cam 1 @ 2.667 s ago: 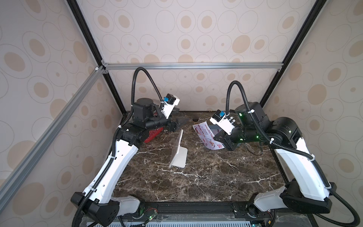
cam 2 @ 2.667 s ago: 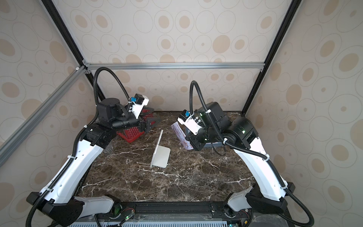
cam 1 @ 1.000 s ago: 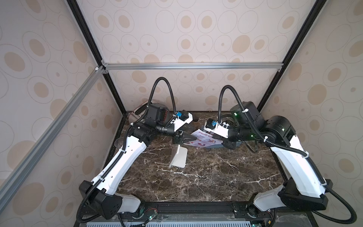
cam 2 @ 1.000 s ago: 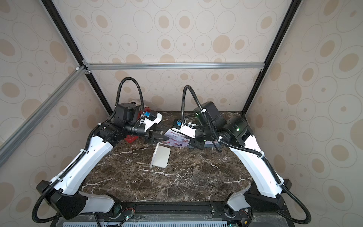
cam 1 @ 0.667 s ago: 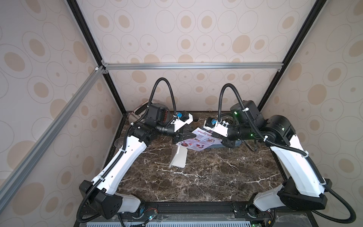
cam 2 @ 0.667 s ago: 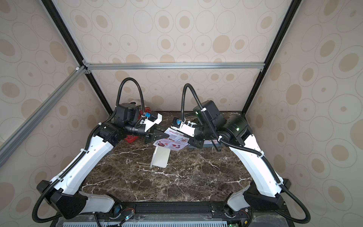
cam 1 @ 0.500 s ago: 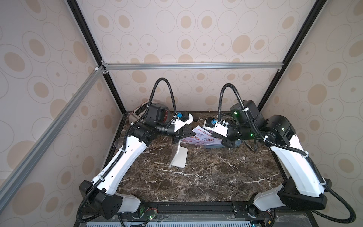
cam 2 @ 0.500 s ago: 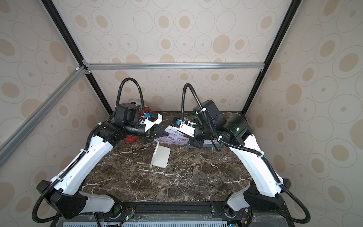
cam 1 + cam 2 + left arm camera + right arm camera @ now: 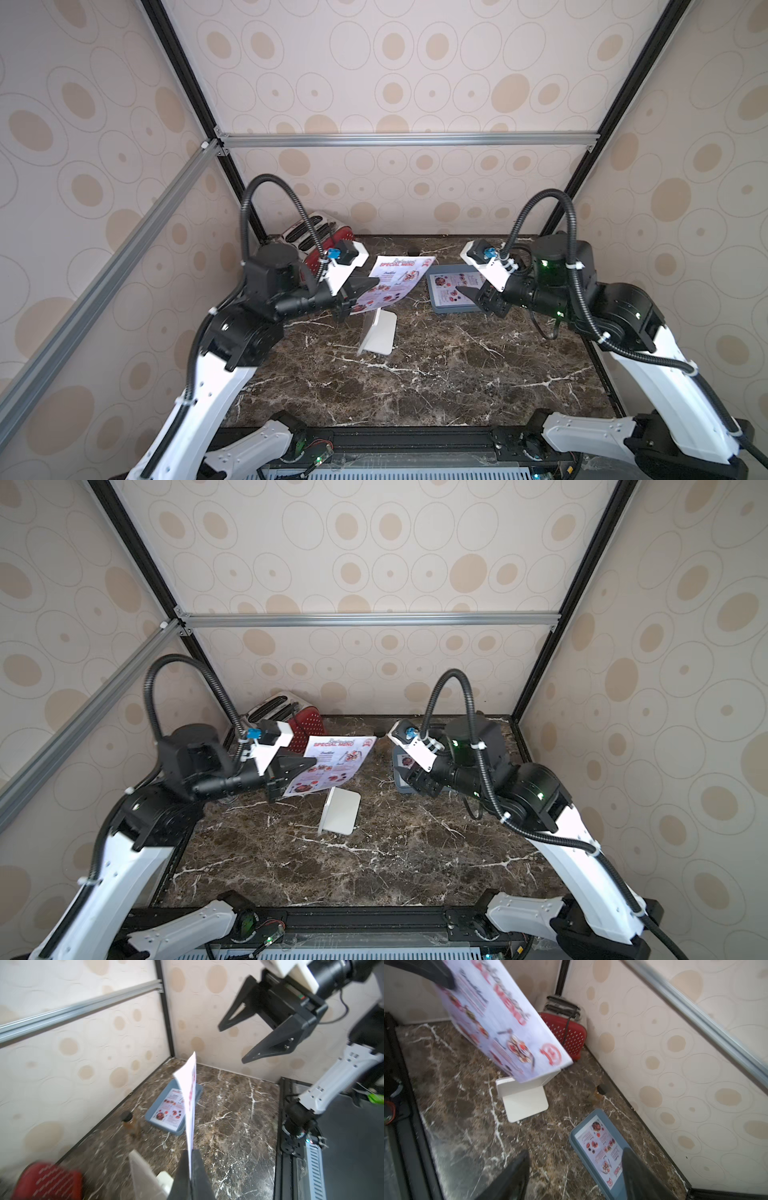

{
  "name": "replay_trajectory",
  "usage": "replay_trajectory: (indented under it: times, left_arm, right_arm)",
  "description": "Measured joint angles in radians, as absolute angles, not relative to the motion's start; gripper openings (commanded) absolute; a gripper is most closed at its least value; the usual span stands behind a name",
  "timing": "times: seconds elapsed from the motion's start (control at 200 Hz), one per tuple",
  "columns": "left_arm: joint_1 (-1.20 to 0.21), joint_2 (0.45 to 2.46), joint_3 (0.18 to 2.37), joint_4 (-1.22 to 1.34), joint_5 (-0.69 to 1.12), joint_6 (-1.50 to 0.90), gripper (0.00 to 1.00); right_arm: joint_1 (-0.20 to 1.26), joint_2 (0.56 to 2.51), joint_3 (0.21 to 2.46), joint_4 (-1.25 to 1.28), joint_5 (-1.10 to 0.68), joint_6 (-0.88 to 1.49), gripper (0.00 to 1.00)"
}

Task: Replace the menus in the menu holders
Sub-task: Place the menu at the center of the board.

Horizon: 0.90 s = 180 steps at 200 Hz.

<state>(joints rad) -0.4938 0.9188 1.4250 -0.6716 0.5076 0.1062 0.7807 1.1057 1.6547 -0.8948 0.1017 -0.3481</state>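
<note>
The left hand point(image 9: 368, 287) is closed on the left edge of one menu point(image 9: 395, 280), holding it in the air above the clear menu holder point(image 9: 340, 814), which stands mid-counter point(image 9: 415, 374). The sheet's long axis slants up toward the back wall, with the red heading at the far end and the printed face upward. The right hand point(image 9: 232, 1044) is spread open and holds nothing, above the grey tray point(image 9: 573, 1136). The second menu point(image 9: 600, 1147) lies flat in that tray, its heading end nearest the right hand. A red toaster point(image 9: 307, 237) occupies the back left corner.
</note>
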Motion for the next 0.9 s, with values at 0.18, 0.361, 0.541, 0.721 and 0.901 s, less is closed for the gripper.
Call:
replay_trajectory:
  times: [0.18, 0.361, 0.541, 0.721, 0.901]
  left_arm:
    - [-0.494, 0.778, 1.447, -0.818, 0.118, -0.088, 0.0]
    - [-0.376, 0.826, 1.326, -0.899, 0.025, -0.173, 0.0]
    - [-0.14, 0.941, 1.151, -0.895, 0.171, -0.181, 0.0]
    - [-0.126, 0.968, 1.168, -0.9, 0.389, -0.154, 0.0]
    - [-0.038, 1.002, 1.147, -0.88, 0.591, -0.121, 0.0]
  right_arm:
    - [0.781, 1.048, 1.517, -0.778, 0.166, -0.248, 0.69]
    - [0.781, 1.106, 1.481, -0.743, 0.165, -0.213, 0.69]
    - [0.781, 1.125, 1.481, -0.731, 0.166, -0.213, 0.69]
    - [0.78, 1.129, 1.481, -0.722, 0.174, -0.214, 0.67]
    - [0.779, 1.13, 1.481, -0.711, 0.182, -0.217, 0.67]
